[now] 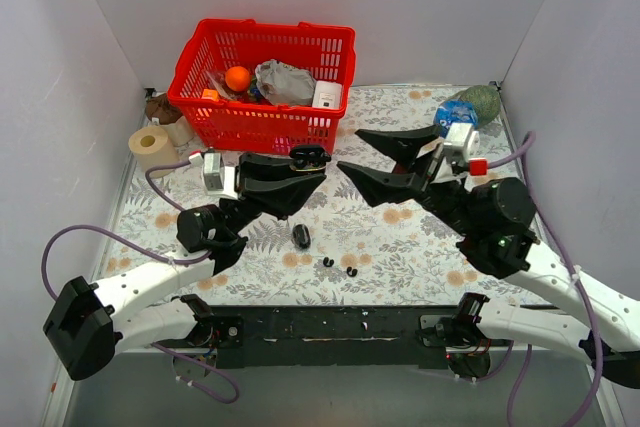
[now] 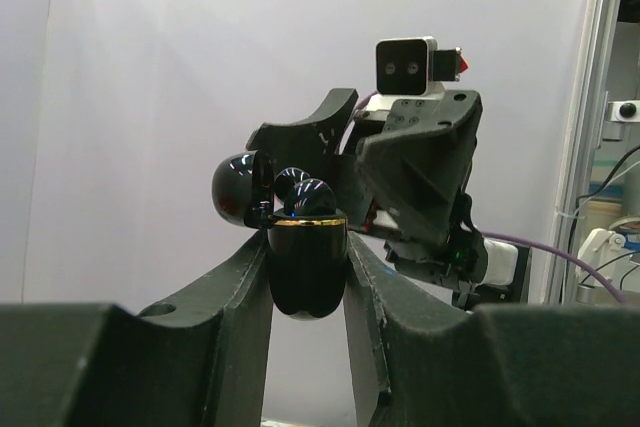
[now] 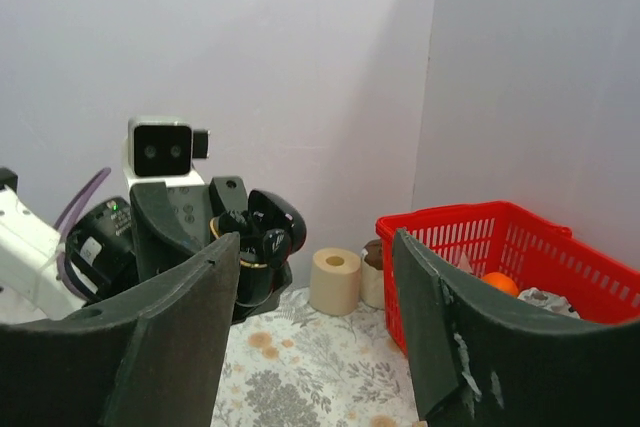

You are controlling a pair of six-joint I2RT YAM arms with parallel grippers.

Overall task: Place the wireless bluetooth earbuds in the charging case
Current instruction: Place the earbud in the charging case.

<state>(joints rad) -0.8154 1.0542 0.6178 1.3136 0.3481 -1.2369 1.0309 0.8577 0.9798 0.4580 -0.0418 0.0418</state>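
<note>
My left gripper [image 1: 303, 164] is shut on the glossy black charging case [image 2: 307, 267], which it holds upright above the table. The case has a gold rim, and its lid [image 2: 238, 190] is flipped open. Two small black earbuds [image 3: 272, 239] sit in its top and show as rounded bumps [image 2: 312, 197] above the rim. My right gripper [image 1: 349, 150] hangs open just right of the case, with nothing between its fingers [image 3: 190, 297]. Two tiny black bits [image 1: 328, 261] [image 1: 351, 272] and a larger black oblong piece [image 1: 301, 235] lie on the floral table below; I cannot tell what they are.
A red basket [image 1: 262, 117] with an orange ball, a grey bag and a white box stands at the back. A paper roll [image 1: 151, 147] sits at the back left. A blue and green bundle [image 1: 468, 107] lies at the back right. White walls enclose the table.
</note>
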